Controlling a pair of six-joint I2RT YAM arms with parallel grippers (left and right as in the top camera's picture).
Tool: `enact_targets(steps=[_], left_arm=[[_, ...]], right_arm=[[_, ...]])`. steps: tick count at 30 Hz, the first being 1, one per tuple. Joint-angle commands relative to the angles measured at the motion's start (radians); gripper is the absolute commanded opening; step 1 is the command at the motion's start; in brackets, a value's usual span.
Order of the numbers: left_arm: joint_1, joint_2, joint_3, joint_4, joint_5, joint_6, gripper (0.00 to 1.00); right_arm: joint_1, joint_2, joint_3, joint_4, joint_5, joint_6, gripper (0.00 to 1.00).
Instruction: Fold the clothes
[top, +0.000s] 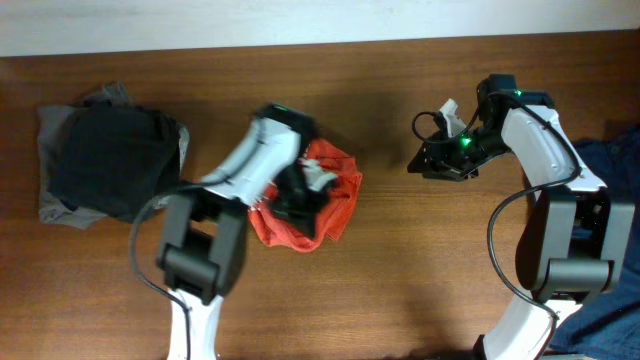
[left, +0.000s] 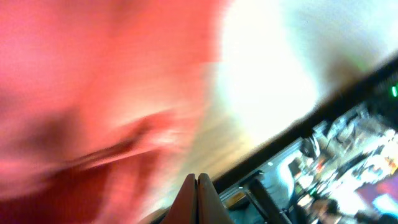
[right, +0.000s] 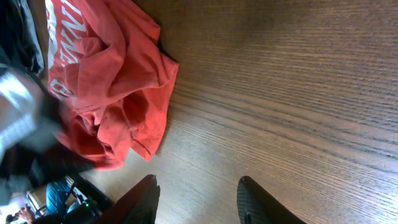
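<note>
While left fingers (left: 189, 200) meet (over T-shirt (right: 106, 68)), right fingers (right: 140, 202) stand apart, empty.

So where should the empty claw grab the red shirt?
Probably the loose flap at the right edge of the red shirt, with the right gripper coming from the right: it lies flat on the table, while the left gripper covers the bunched middle.

Both arms are the same build: white shell links and dark grey boxy joint housings.

Left arm (top: 205, 245): a black cable (top: 134, 245) bows out at its 9 o'clock side, with a green light (top: 281, 108) near the wrist.

Right arm (top: 545, 160): a cable loop (top: 490, 240) also sits at 9 o'clock. It has two green lights and a black wrist head.

Right fingers (right: 258, 202) are dark and rounded. Left fingers (left: 208, 202) are black.
</note>
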Motion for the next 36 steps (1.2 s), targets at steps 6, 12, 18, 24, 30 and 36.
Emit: enact_targets(steps=[6, 12, 18, 24, 30, 36], left_arm=[[-0.021, -0.111, 0.092, 0.026, -0.19, -0.119, 0.01], [0.128, -0.134, 0.074, 0.105, -0.464, -0.185, 0.01], [0.195, -0.134, -0.097, 0.254, -0.426, -0.185, 0.0], [0.174, -0.134, -0.227, 0.356, -0.11, -0.166, 0.0], [0.037, -0.148, -0.225, 0.384, 0.122, -0.104, 0.01], [-0.052, -0.16, -0.208, 0.344, 0.083, -0.079, 0.0]], right_arm=[[0.005, -0.026, 0.011, 0.002, -0.003, -0.013, 0.46], [0.005, -0.026, 0.011, 0.002, -0.003, -0.012, 0.46], [0.005, -0.026, 0.011, -0.001, -0.003, -0.012, 0.46], [0.005, -0.026, 0.01, 0.0, -0.003, -0.012, 0.46], [0.005, -0.026, 0.011, -0.002, -0.003, -0.012, 0.46], [0.005, -0.026, 0.011, -0.001, -0.003, -0.012, 0.46]])
